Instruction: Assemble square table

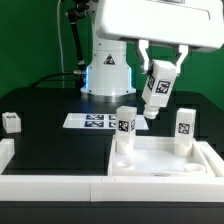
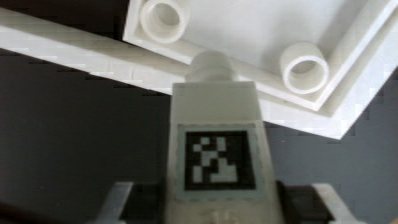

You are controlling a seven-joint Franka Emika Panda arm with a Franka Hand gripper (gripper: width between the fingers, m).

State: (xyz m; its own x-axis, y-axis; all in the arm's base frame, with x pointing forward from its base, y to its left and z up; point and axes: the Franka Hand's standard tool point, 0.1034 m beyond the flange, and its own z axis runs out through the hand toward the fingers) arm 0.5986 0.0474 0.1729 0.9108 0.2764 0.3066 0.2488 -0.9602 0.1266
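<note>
The square table slab [image 1: 160, 160] lies hollow face up at the front of the exterior view's right. Two white tagged legs stand upright on it, one [image 1: 125, 125] at its far left corner and one [image 1: 185, 125] at its far right. My gripper [image 1: 160, 80] is shut on a third leg [image 1: 155, 92], held tilted above the slab's near edge, nearer the camera than those two. In the wrist view the held leg [image 2: 221, 140] sits between my fingers [image 2: 128, 200], tip toward the slab's rim [image 2: 107, 55], between two round sockets [image 2: 306, 70]. A fourth leg [image 1: 11, 122] lies on its side at the far left.
The marker board [image 1: 92, 121] lies flat on the black worktop in front of the robot base [image 1: 108, 72]. A low white wall [image 1: 45, 165] edges the worktop's front and left, beside the slab.
</note>
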